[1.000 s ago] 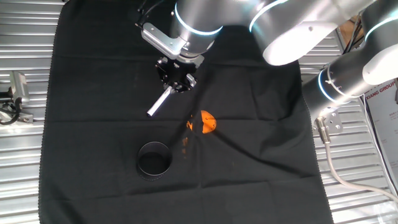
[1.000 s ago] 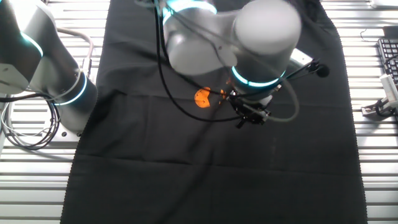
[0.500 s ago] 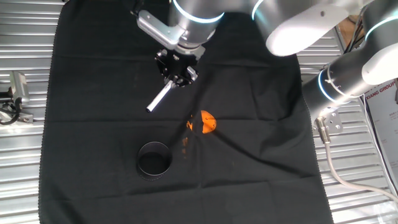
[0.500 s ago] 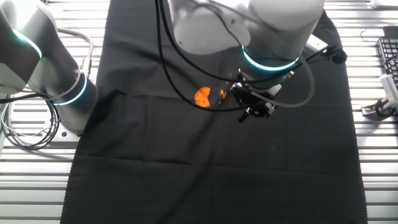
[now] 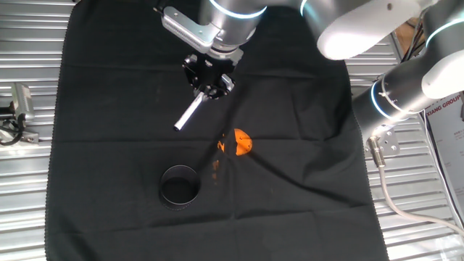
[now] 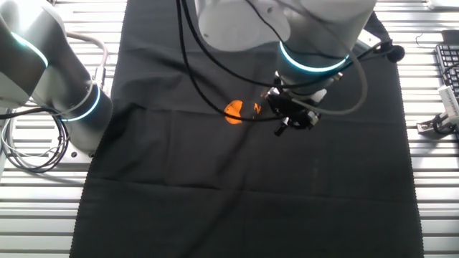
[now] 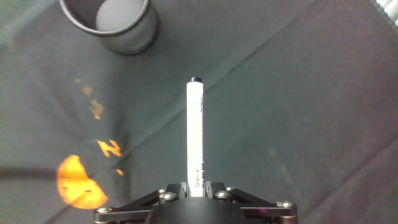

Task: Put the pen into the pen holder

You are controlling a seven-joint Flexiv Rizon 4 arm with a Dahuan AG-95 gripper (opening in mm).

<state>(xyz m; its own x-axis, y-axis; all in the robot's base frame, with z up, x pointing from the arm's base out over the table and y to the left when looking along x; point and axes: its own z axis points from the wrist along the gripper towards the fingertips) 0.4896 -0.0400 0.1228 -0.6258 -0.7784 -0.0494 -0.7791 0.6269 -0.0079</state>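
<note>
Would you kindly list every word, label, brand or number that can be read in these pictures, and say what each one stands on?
"XIANG GROUP": on the white sign at the right edge of one fixed view; cut off, and the lines under it are too small to read.
Small dark print on the pen, near the fingers: too small and blurred to read.
Keyboard at the right edge of the other fixed view: keys unreadable.

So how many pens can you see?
1. The pen is held in the gripper, up above the black cloth. More could hide behind the arm.
</note>
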